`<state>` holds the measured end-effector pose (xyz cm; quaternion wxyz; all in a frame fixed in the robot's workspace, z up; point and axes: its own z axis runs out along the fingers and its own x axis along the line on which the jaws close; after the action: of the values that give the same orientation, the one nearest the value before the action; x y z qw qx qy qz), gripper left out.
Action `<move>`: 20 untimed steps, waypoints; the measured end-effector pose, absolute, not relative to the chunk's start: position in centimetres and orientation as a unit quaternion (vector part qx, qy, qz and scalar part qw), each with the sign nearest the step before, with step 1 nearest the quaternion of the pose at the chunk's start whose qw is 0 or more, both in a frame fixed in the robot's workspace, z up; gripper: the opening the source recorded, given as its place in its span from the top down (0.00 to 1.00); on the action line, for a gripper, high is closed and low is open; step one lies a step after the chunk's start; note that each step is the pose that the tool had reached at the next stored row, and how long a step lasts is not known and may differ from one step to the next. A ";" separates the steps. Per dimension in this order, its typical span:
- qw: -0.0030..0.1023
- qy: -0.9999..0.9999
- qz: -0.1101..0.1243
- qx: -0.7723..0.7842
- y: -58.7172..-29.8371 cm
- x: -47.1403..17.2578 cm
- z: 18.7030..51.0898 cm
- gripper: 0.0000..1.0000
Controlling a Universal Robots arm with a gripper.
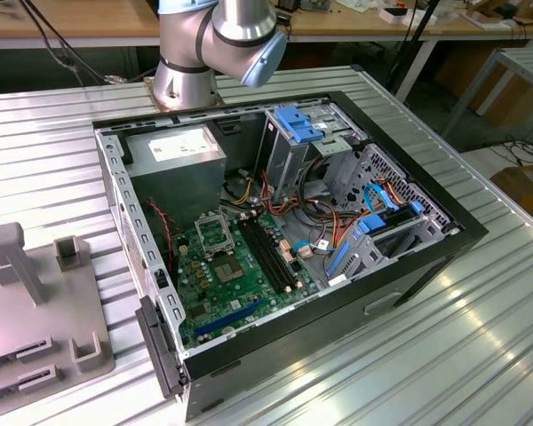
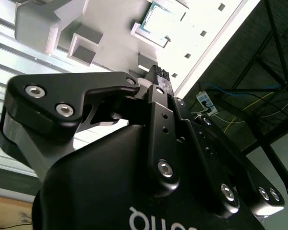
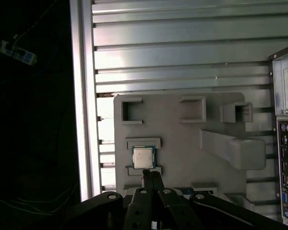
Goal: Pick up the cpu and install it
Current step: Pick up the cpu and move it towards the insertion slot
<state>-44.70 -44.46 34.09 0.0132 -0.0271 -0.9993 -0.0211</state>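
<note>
The cpu (image 3: 143, 156) is being cradled flat, silver plate upward, between two small raised ledges of a grey fixture plate (image 3: 182, 143) — nothing else is touching it. In the first wrist view the gripper (image 3: 151, 173) is being held above the plate, its tips just beside the chip's near edge, and its fingers are being pressed together with nothing clamped between them. In the second wrist view the closed tips are being pointed toward the chip, clearly apart from it. In the exterior view a computer case (image 1: 462, 232) is being shown lying open on a ribbed metal table (image 1: 480, 355), its motherboard (image 1: 240, 284) exposed and the square socket frame (image 1: 215, 232) sitting on it — the fixture plate is lying at the exterior view's left of the case. The arm (image 1: 222, 35) is being seen rising behind the case.
</note>
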 end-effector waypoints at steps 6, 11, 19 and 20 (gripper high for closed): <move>0.013 -0.999 -0.021 -0.027 -44.5 -44.7 34.1 0.65; 0.013 -0.999 -0.021 -0.027 -44.5 -44.7 34.1 0.58; 0.013 -1.000 -0.021 -0.019 -44.4 -44.8 33.9 0.58; 0.013 -1.000 -0.021 -0.016 -44.4 -44.9 33.8 0.58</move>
<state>-44.87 -44.45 33.84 0.0135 -0.0159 -0.9996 -0.0213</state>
